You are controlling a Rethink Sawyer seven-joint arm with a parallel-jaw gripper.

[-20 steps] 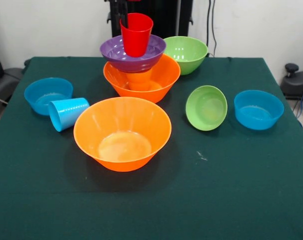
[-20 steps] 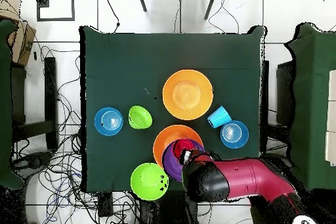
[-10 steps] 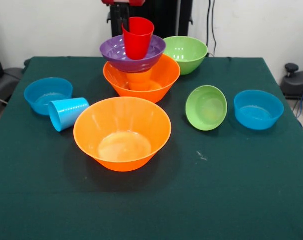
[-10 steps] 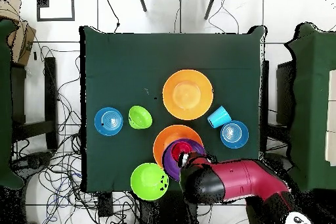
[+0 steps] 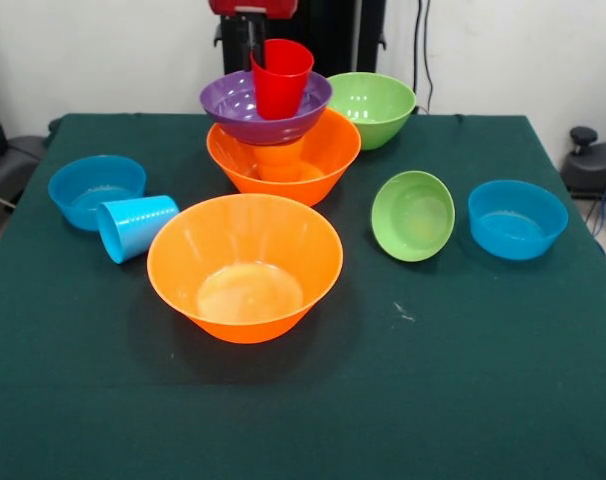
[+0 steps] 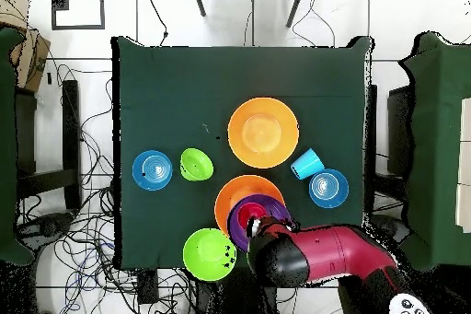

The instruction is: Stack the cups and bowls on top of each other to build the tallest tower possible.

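The tower stands at the back of the table: a large orange bowl (image 5: 318,160) holds an orange cup (image 5: 279,160), and a purple bowl (image 5: 233,108) rests on that cup. A red cup (image 5: 281,80) sits tilted in the purple bowl. My gripper (image 5: 258,52) comes down from above and is shut on the red cup's left rim. Seen from overhead, the red arm (image 6: 313,255) covers the gripper and part of the purple bowl (image 6: 241,218). A second large orange bowl (image 5: 245,262) stands upright in front of the tower.
A light blue cup (image 5: 135,226) lies on its side beside a small blue bowl (image 5: 96,188) at the left. A small green bowl (image 5: 413,215) leans tilted, with another small blue bowl (image 5: 517,218) to its right. A large green bowl (image 5: 371,105) stands right of the tower.
The gripper has come down a little with the red cup, which now sits lower and more tilted in the purple bowl. Overhead, the arm has shifted left.
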